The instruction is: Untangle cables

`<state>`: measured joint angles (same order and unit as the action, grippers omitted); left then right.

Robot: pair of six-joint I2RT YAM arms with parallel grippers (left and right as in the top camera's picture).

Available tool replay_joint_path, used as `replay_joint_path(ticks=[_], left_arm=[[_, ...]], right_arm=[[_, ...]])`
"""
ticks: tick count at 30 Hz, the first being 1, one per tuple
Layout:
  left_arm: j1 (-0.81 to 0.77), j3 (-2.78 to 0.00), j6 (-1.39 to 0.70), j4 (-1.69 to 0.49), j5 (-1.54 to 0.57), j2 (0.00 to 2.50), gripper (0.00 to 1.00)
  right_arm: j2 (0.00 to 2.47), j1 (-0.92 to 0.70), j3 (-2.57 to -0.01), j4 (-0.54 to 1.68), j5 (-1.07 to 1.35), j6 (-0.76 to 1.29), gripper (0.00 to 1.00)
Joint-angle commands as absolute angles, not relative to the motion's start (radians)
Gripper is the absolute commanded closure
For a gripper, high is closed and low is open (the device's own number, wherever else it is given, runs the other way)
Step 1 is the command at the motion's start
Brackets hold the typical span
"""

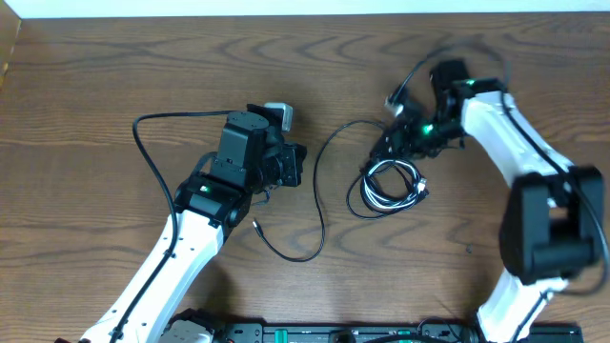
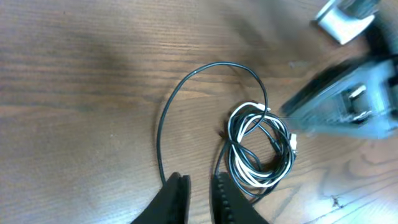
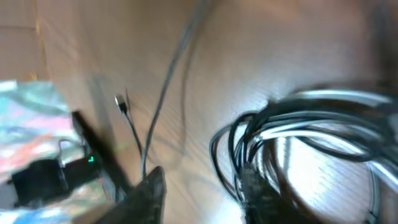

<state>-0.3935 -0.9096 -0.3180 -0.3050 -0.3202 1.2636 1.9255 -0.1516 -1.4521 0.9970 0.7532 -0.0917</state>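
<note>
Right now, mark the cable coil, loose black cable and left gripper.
cable coil point(image 2: 235, 155), left wrist view, bundle's left side.
loose black cable point(image 2: 217, 63), left wrist view, arc top.
left gripper point(image 2: 199, 182), left wrist view, between fingertips.

cables point(image 1: 386, 186) on table point(image 1: 95, 76), centre-right

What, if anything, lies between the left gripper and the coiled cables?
Only a loose black strand does. Otherwise bare table separates the left gripper from the coiled cables; the strand loops out of the coil past the fingers. The right gripper is at the coil's far side.

Table point(image 2: 74, 74) — grained brown wood, matt; cables point(image 2: 235, 144) — smooth, faintly glossy plastic.
</note>
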Motion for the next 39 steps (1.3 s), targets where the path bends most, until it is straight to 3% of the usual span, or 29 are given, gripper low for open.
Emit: replay_joint_path(ticks=[1,5,12,20,28,39], left_arm=[[-0.402,-0.914,-0.329,-0.293,-0.330,1.250,0.73],[-0.443,-0.914,-0.332,-0.251,-0.333,1.284,0.66],[-0.535,-0.914,-0.332,-0.048,-0.439,1.469,0.57],[-0.620,-0.914,-0.432,0.125,-0.480,1.691,0.55],[-0.640,-0.914,-0.527,0.155,-0.424,1.772,0.31],[-0.641,-0.914,-0.632,0.257,-0.324,1.858,0.31]], right_arm=[[1.823,-0.136,-1.484,0.972,0.477,0.079,0.58],[1.805,-0.116,-1.484,0.972,0.297,0.187,0.53],[1.808,-0.060,-1.484,0.975,0.302,0.186,0.50],[1.808,-0.045,-1.483,1.000,0.301,0.167,0.47],[1.808,-0.045,-1.483,1.007,0.301,0.167,0.47],[1.808,-0.047,-1.483,0.995,0.300,0.167,0.45]])
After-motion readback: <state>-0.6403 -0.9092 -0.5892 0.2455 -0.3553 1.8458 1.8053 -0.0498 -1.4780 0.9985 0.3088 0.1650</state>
